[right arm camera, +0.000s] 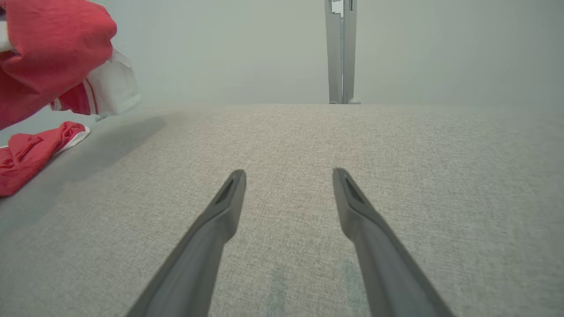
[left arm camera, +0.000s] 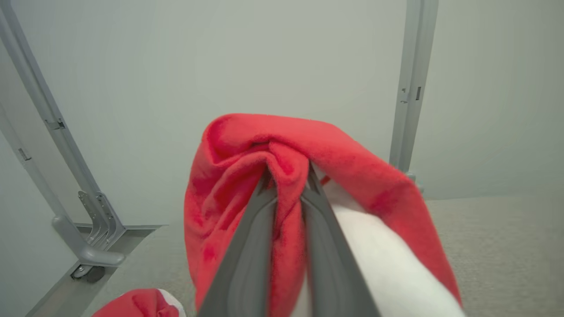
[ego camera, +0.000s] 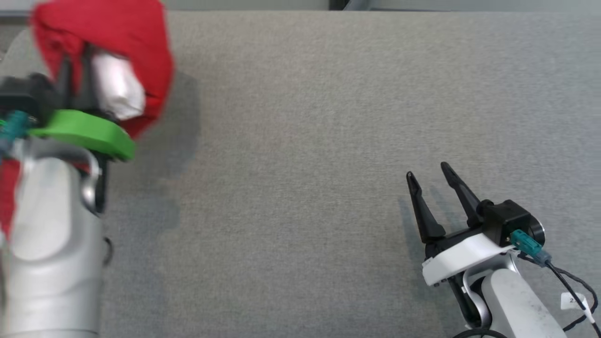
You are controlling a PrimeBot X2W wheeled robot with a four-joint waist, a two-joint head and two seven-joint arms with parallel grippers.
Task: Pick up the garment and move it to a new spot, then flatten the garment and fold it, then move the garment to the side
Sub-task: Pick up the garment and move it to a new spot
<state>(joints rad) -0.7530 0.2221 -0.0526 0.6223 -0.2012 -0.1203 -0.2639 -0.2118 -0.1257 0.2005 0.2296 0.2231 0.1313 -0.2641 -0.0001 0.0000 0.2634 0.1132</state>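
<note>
Left gripper point(left arm camera: 288, 176): jaws nearly closed, pinching a thick ridge of the red garment point(left arm camera: 229, 185) between the two dark fingers point(left arm camera: 251, 246). The cloth bulges up past the fingertips and drapes down both sides of them. A white part of the garment point(left arm camera: 374, 246) lies along the outer side of one finger. In the head view the garment point(ego camera: 131, 37) is bunched over and around the finger ends, held clear above the surface, with its shadow point(ego camera: 183, 131) cast on the surface just beside it. A green ring point(ego camera: 89, 134) sits at the wrist behind the fingers.

Right gripper point(ego camera: 427, 171): jaws spread wide, holding nothing, fingertips apart from any cloth. In its own wrist view the gripper point(right arm camera: 288, 172) hovers low over bare surface, with the lifted garment point(right arm camera: 48, 39) well off to the upper left of the fingers.

Beneath the lifted bundle, a further red and white fold point(right arm camera: 31, 154) rests on the surface. Whether it joins the held cloth cannot be told.

Surface: a table point(ego camera: 305, 141) covered in grey woven fabric, extending ahead of both grippers. Beyond the fingertips stand a pale, plain wall point(left arm camera: 264, 57) and grey metal frame posts point(left arm camera: 412, 88), one of them directly ahead of the right gripper point(right arm camera: 341, 53).
</note>
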